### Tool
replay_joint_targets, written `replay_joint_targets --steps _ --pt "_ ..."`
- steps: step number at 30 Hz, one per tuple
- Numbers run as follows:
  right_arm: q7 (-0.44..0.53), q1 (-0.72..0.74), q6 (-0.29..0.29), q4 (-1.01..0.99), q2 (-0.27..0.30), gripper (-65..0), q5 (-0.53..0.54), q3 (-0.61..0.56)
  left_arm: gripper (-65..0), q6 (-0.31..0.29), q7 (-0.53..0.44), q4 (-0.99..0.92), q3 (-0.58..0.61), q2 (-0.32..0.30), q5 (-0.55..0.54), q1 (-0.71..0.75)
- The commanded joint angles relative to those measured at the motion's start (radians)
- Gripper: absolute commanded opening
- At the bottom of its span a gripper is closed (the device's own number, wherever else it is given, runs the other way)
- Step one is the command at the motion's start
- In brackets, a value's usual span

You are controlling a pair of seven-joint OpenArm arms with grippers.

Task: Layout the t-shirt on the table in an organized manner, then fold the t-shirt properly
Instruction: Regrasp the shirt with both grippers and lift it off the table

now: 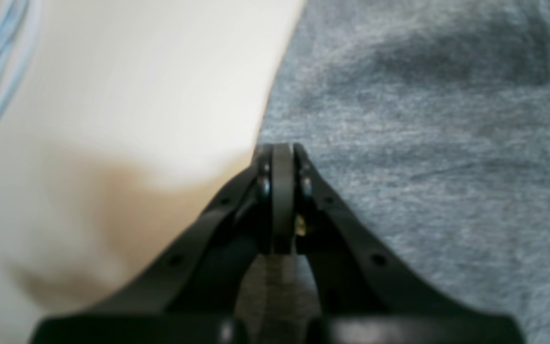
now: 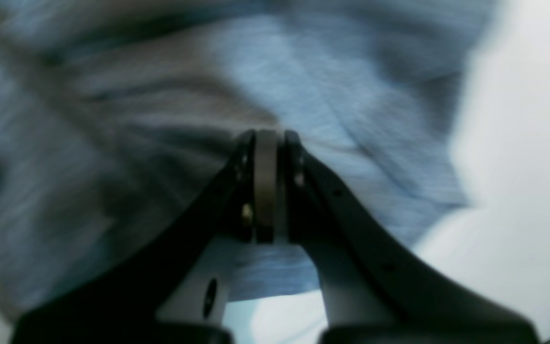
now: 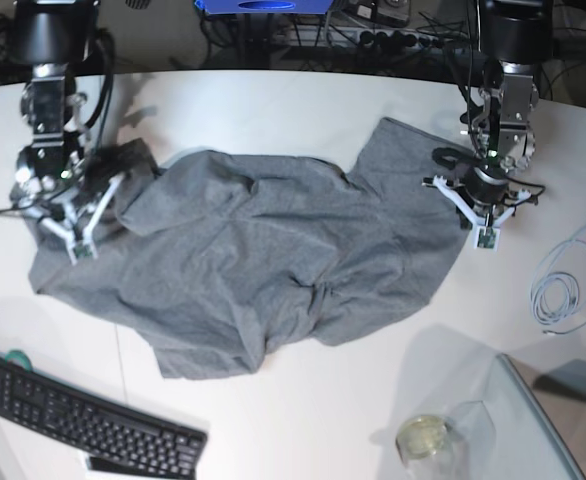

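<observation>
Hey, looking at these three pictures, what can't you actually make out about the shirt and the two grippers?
- Right wrist view: motion blur smears the t-shirt; whether the right gripper pinches cloth is unclear.
- Left wrist view: the left gripper hides the shirt edge beneath its tips.
- Base view: folds of cloth hide the neckline; the sleeves can't be picked out.

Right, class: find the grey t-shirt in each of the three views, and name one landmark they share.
Left wrist: t-shirt fills the right half.
Right wrist: t-shirt, blurred, covers the left and centre.
Base: t-shirt lies spread and wrinkled mid-table.
Shared landmark: the white table.
</observation>
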Motion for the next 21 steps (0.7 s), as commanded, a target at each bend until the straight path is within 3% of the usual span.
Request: replay_joint_targets --steps 1,9,11,13,17,21 --pt "0.006 -0.012 0.007 0.025 -0.013 -62.3 -0.002 -0.020 -65.0 -0.004 0.008 0.008 -0.002 -0.012 0.003 -0.030" --pt "0.006 -0.132 0.000 0.040 -0.167 -62.7 -0.002 -0.267 -65.0 -0.004 0.011 0.008 -0.002 -0.006 -0.001 -0.168" --pt "0.006 -0.158 -0.001 0.074 -0.188 -62.7 -0.002 -0.320 -65.0 -0.004 0.063 0.037 -0.004 -0.004 -0.010 -0.185" --pt "-0.027 -0.181 -0.013 0.132 -0.190 -62.7 -0.002 -0.398 -65.0 -0.004 0.160 0.139 -0.004 -0.001 -0.011 -0.178" --pt "-0.119 -0.209 -0.115 0.299 -0.182 -62.7 0.000 -0.527 -65.0 -0.004 0.287 0.402 -0.001 0.032 -0.105 -0.089" --pt "-0.186 -0.233 -0.124 0.493 -0.148 -62.6 0.000 -0.496 -65.0 -0.004 0.352 0.587 0.030 0.106 -0.235 0.016"
